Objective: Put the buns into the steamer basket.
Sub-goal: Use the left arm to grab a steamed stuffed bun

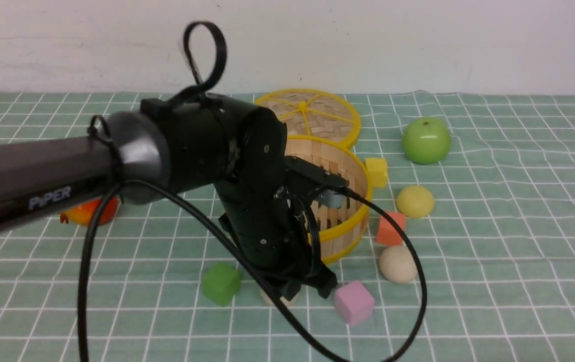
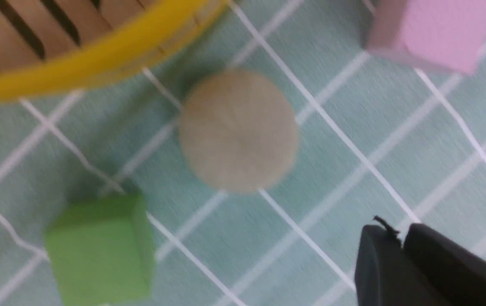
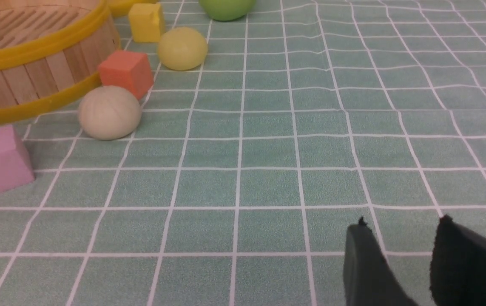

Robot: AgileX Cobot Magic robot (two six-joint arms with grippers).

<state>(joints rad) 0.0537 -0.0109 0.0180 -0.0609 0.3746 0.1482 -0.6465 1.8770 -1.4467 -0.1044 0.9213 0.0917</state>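
Observation:
The steamer basket [image 1: 355, 173] stands mid-table, its yellow rim also showing in the left wrist view [image 2: 98, 63] and the right wrist view [image 3: 34, 51]. One off-white bun [image 1: 279, 300] lies on the cloth just in front of it, under my left gripper [image 1: 307, 291]. In the left wrist view that bun [image 2: 238, 131] is apart from the left gripper [image 2: 398, 229], whose fingers are shut with nothing between them. A second off-white bun [image 1: 398, 264] [image 3: 109, 112] and a pale yellow bun [image 1: 415, 201] [image 3: 182, 48] lie right of the basket. My right gripper [image 3: 402, 221] is open and empty over bare cloth.
The woven lid [image 1: 312, 113] leans behind the basket, and a green apple [image 1: 425, 141] sits at back right. Cubes lie around the basket: yellow [image 1: 377, 171], orange [image 1: 390, 229], pink [image 1: 353, 301], green [image 1: 222, 283]. An orange object [image 1: 86, 213] shows behind the left arm.

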